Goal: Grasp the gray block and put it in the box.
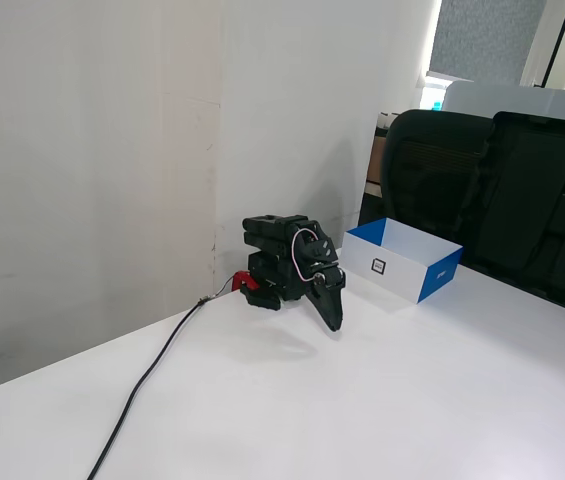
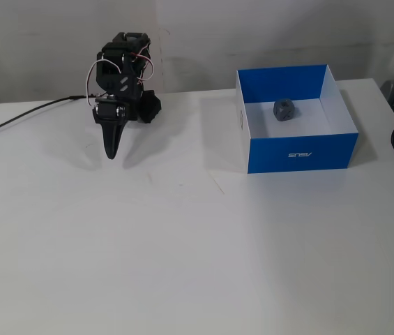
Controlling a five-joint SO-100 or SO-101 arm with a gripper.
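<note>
The gray block (image 2: 284, 109) lies on the white floor of the box (image 2: 301, 152), near its back wall, in a fixed view from the front. The other fixed view shows the box (image 1: 432, 277) from the side, with its white panel and small dark square mark; the block is hidden there. My black arm is folded low at the table's back. Its gripper (image 2: 111, 152) (image 1: 336, 322) is shut, points down at the table, holds nothing, and stands well to the left of the box.
A black cable (image 2: 22, 118) (image 1: 152, 374) runs from the arm's base across the white table (image 2: 183, 244) to the left. Black office chairs (image 1: 492, 190) stand behind the table by the box. A wall rises right behind the arm.
</note>
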